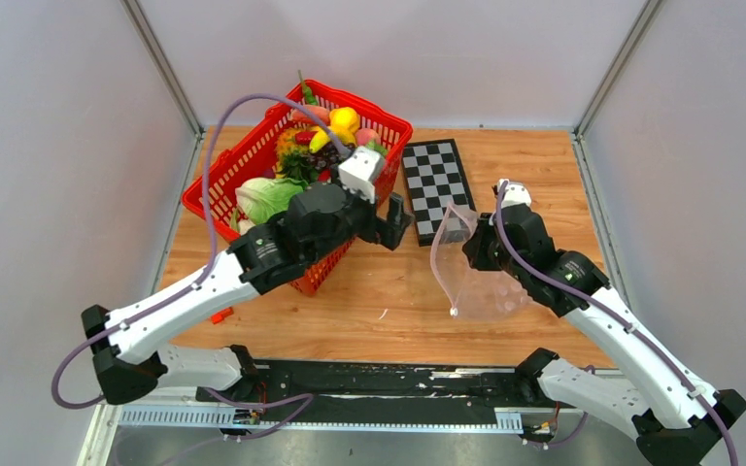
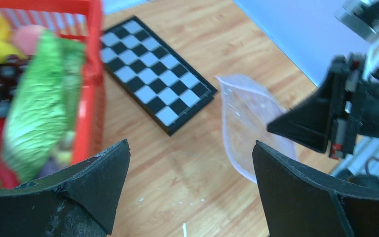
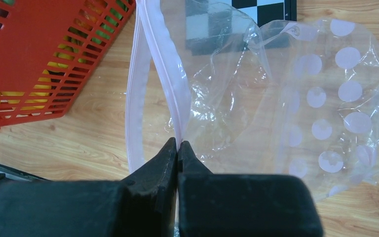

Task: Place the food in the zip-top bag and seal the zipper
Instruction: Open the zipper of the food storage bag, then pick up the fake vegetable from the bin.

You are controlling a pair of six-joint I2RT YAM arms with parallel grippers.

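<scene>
at the left claw [image 2: 190,163]: spread wide apart, gripping nothing, hovering just beside the red basket [image 1: 223,184], near the checkerboard [image 1: 437,175]. at the right claw [image 3: 177,148]: pinched together on the pale pink zipper [image 3: 150,59] of the zip-top bag [image 3: 276,98], mouth gaping toward the basket, bag drooping over the tabletop [image 1: 379,311]. in the basket: the food [image 1: 311,146], heaped up.
</scene>
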